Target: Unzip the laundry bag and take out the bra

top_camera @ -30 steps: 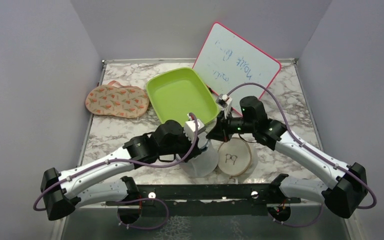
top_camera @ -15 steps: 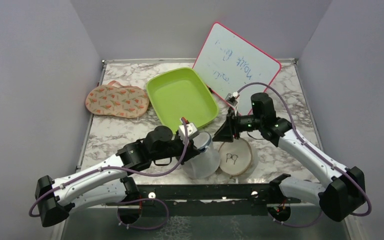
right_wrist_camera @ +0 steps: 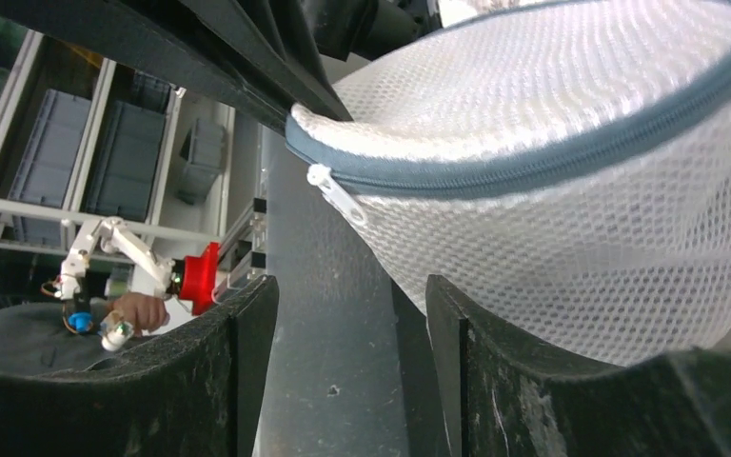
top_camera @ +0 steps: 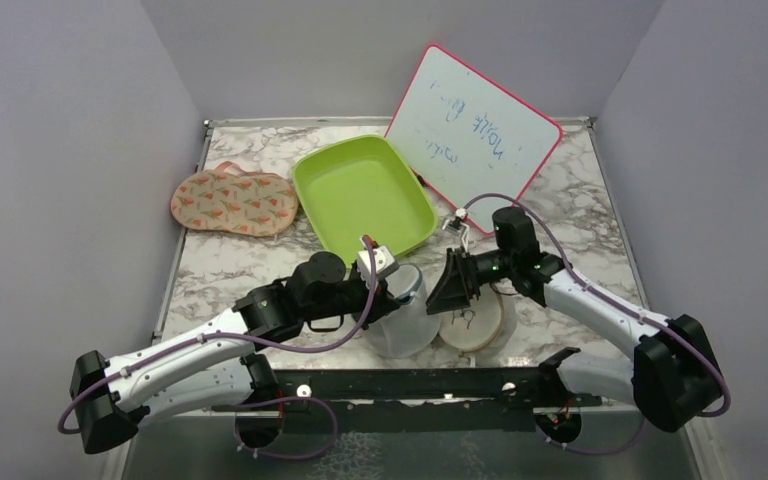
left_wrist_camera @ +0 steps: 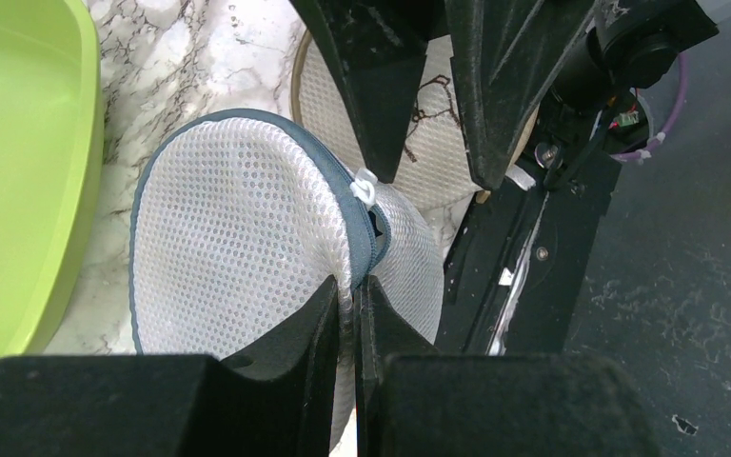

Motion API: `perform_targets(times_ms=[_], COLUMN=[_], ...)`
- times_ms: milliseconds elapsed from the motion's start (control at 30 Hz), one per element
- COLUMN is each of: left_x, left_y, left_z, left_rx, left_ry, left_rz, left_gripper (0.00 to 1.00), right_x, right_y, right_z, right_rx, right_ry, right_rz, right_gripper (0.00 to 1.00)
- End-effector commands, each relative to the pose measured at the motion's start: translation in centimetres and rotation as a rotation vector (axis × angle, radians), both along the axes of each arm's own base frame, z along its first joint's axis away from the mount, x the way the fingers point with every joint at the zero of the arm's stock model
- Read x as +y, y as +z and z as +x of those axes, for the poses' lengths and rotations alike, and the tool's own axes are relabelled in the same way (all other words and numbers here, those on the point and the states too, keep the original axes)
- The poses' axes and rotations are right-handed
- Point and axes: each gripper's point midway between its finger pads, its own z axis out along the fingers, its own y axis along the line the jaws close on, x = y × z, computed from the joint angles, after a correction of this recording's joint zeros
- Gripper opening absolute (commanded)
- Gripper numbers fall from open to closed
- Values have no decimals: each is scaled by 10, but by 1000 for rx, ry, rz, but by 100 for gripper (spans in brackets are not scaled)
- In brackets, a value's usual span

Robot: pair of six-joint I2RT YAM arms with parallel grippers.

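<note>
Two grippers at the bag, zip not open yet.
Your left gripper (left_wrist_camera: 352, 286) is pinched on the grey-blue rim of the laundry bag (top_camera: 405, 318), which sits near the front edge of the table (top_camera: 580, 190), just beside the beige disc (top_camera: 475, 322). Your right gripper (right_wrist_camera: 343, 295) stands spread apart, close to the white zip pull (right_wrist_camera: 335, 188). The zip looks closed and no bra shows, so both jobs are left.
</note>
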Motion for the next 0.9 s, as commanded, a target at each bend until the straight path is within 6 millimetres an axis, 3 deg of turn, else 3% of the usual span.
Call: perform_targets(times_ms=[0, 600, 867], left_x=[-6, -13, -14], left_y=[13, 11, 12], left_z=[-2, -7, -9], left_rx=[-15, 16, 19], left_ry=[-18, -53, -59], left_rz=[-59, -69, -75], left_gripper=[0, 0, 0], right_x=[7, 18, 20], right_y=[25, 34, 28], right_z=[-1, -1, -3], right_rx=[-36, 58, 70], right_ry=[88, 169, 177], right_rz=[118, 163, 151], right_gripper=[59, 54, 42])
